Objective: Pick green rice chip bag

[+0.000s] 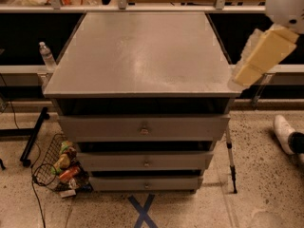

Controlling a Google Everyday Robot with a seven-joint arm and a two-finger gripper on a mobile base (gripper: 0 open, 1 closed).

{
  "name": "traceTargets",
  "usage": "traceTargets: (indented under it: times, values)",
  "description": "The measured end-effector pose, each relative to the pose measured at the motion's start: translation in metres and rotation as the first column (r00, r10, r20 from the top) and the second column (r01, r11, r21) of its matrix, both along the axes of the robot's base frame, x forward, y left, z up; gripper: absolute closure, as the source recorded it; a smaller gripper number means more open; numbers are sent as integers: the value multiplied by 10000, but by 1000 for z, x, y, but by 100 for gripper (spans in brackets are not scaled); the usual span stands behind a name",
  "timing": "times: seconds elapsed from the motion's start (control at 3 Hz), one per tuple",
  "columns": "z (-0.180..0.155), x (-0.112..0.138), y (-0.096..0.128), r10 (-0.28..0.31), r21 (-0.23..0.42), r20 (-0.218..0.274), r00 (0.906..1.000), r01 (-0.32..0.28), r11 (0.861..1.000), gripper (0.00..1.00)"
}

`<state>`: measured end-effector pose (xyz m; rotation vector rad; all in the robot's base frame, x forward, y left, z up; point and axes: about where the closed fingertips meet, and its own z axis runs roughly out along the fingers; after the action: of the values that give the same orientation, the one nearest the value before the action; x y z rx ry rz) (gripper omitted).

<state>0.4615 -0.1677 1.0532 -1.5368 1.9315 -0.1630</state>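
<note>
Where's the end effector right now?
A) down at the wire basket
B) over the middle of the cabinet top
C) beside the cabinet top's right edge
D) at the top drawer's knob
C: the end effector hangs at the upper right of the view, its tip by the right front corner of the cabinet top.

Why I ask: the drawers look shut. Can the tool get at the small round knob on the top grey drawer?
Probably yes. The tool hangs beside the grey metal cabinet at its right front corner, above knob height, and only speckled floor lies before the small round knob.
</note>
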Motion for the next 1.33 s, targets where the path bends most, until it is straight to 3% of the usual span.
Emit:
traceTargets:
  times: [0.33,0.67,1.33]
  values:
    - [-21,48,12,32,1284,44,10000,-37,9917,0]
    - [-46,96,25,-120,2179,-58,9999,130,9759,0]
    - [-97,173,44,-1256,3292,-428,9912,1326,9349,0]
